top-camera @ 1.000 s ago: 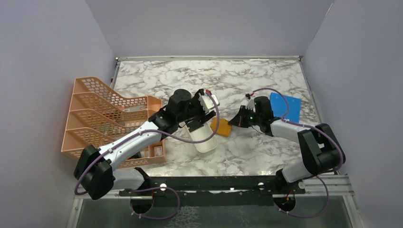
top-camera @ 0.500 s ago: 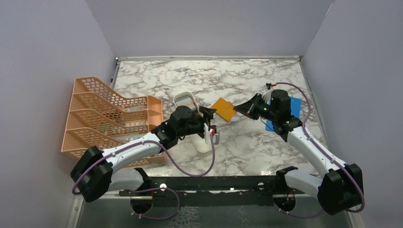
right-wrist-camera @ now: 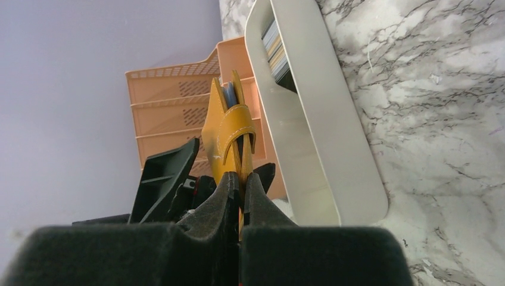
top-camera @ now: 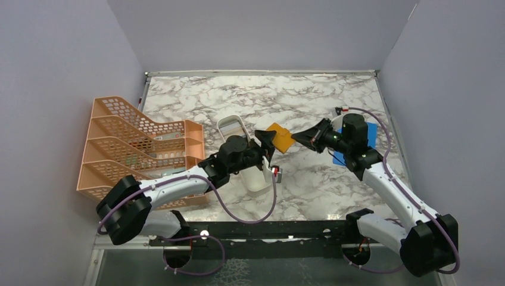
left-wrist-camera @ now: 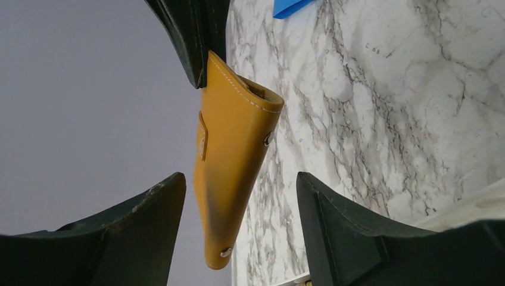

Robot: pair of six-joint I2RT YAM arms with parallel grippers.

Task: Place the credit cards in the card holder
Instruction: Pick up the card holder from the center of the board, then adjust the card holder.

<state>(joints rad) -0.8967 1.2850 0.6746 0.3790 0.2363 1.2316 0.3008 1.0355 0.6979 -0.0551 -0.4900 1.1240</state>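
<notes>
Looks like the handover step: right fingers (right-wrist-camera: 230, 196) clamped on card holder (left-wrist-camera: 232, 155) edge; left fingers (left-wrist-camera: 137, 229) apart, straddling its free end. Next: left should grip the whole holder, then right lets go.

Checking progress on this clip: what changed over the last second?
The right pincer, shut on the card holder, lifted it off the table. The left pincer turned almost on the spot by the holder, its open fingers now either side of it, not touching. Tray, peach rack and blue sheet stayed put.
</notes>
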